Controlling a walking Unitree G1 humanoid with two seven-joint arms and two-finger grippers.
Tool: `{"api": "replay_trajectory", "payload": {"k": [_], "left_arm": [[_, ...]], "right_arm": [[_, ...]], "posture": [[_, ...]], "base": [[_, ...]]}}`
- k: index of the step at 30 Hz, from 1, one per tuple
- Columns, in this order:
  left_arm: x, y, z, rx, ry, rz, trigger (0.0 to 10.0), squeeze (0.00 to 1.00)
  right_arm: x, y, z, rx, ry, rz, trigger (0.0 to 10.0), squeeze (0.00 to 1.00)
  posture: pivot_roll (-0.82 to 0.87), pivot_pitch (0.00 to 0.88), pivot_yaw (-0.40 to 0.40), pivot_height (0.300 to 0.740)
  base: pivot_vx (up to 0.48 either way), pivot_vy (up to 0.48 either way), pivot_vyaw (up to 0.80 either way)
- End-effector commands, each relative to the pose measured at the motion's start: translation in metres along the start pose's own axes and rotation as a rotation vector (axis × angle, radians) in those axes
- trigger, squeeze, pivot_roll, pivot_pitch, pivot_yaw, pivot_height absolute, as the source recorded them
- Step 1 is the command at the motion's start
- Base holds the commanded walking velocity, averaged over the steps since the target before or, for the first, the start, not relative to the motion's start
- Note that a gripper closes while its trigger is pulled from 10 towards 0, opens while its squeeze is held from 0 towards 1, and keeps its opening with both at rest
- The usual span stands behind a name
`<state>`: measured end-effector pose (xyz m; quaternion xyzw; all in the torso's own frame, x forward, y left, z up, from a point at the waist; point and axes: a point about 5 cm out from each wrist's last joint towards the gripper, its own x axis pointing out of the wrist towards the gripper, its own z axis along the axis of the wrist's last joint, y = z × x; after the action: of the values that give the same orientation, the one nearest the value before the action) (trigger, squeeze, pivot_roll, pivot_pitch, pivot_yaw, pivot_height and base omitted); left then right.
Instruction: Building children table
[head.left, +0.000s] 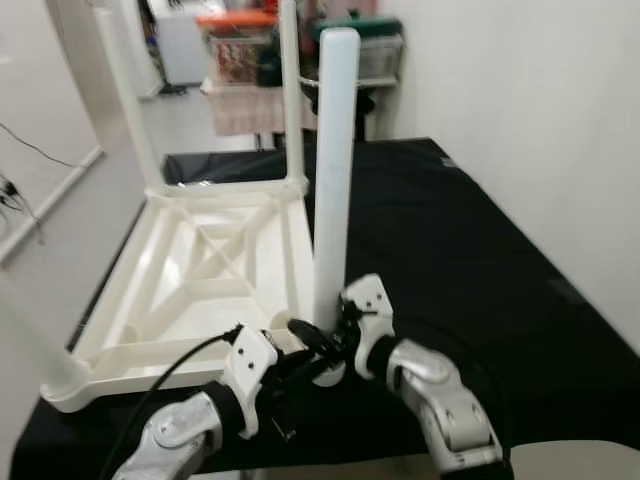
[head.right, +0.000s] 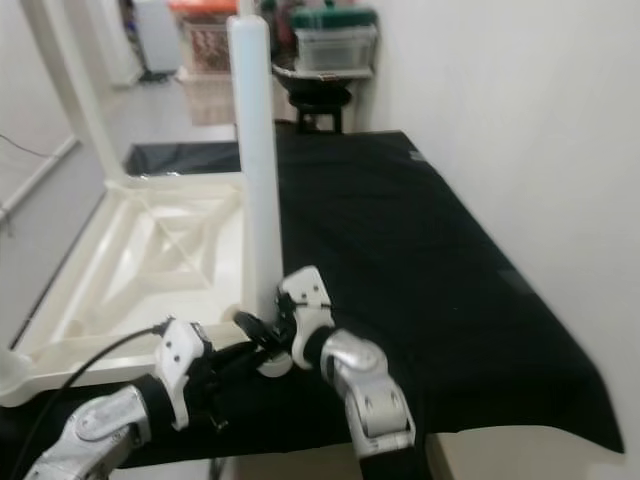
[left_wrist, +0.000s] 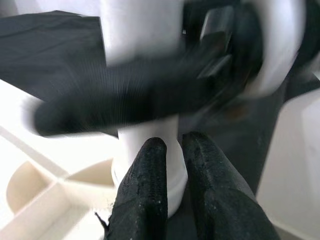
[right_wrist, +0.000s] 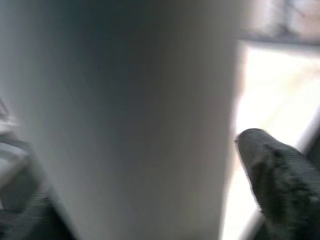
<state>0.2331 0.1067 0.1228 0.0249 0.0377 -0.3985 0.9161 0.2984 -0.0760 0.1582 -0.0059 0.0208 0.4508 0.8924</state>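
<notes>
A white children's table (head.left: 200, 270) lies upside down on the black-covered surface. Its near right leg (head.left: 335, 150) stands upright in the corner socket. My right gripper (head.left: 322, 338) is at the base of that leg, open around it, with one finger (right_wrist: 280, 190) at the leg's side. My left gripper (left_wrist: 172, 145) is shut with nothing in it, its tips touching the collar at the leg's base (left_wrist: 150, 165). Two more legs (head.left: 290, 90) rise at the far corners, and another (head.left: 35, 340) at the near left.
The black cloth (head.left: 470, 250) spreads to the right up to a white wall (head.left: 540, 100). Storage bins (head.left: 240, 45) and a dark stool stand at the back. Bare floor (head.left: 60, 220) lies to the left. A black cable (head.left: 170, 370) runs along my left arm.
</notes>
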Motion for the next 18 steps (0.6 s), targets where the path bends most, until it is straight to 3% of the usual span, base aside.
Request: {"api": "replay_trajectory", "payload": {"k": [1,2,3,5,6,9,11,18], "left_arm": [[0.000,-0.001,-0.002,0.010,0.007,-0.002,10.0,0.00],[0.000,-0.001,-0.002,0.010,0.007,-0.002,10.0,0.00],[0.000,-0.001,-0.002,0.012,0.005,-0.001,10.0,0.00],[0.000,0.000,-0.001,0.012,0.005,0.000,10.0,0.00],[0.001,0.000,-0.001,0.014,0.004,0.000,10.0,0.00],[0.001,-0.001,-0.001,0.014,0.004,0.000,10.0,0.00],[0.000,-0.002,-0.001,0.017,0.007,-0.002,10.0,0.00],[0.000,-0.003,-0.002,0.016,0.008,-0.003,10.0,0.00]], "right_arm": [[-0.001,0.001,0.009,-0.059,-0.027,0.222,10.0,1.00],[-0.001,0.001,0.009,-0.059,-0.027,0.222,10.0,1.00],[-0.004,-0.002,0.014,-0.080,-0.016,0.327,10.0,0.25],[-0.007,-0.004,0.018,-0.090,-0.009,0.395,10.0,0.25],[-0.008,-0.010,0.023,-0.090,0.006,0.472,10.0,0.00],[-0.010,-0.020,0.028,-0.097,0.035,0.553,10.0,0.00],[-0.007,-0.036,0.038,-0.092,0.065,0.639,10.0,0.00],[-0.005,-0.041,0.044,-0.076,0.081,0.726,10.0,0.00]], "posture": [[0.05,0.000,-0.039,0.740],[0.05,0.000,-0.039,0.740],[0.05,0.000,-0.039,0.740],[0.05,0.000,-0.039,0.740],[0.05,0.000,-0.043,0.740],[0.07,0.000,-0.045,0.740],[0.08,0.000,-0.051,0.740],[0.10,0.000,-0.061,0.740]], "base": [[0.000,0.000,0.00],[0.000,0.000,0.00],[0.000,0.000,0.00],[0.000,0.000,0.00],[0.000,0.000,0.00],[0.000,0.000,0.00],[0.000,0.000,0.00],[0.000,0.000,0.00]]}}
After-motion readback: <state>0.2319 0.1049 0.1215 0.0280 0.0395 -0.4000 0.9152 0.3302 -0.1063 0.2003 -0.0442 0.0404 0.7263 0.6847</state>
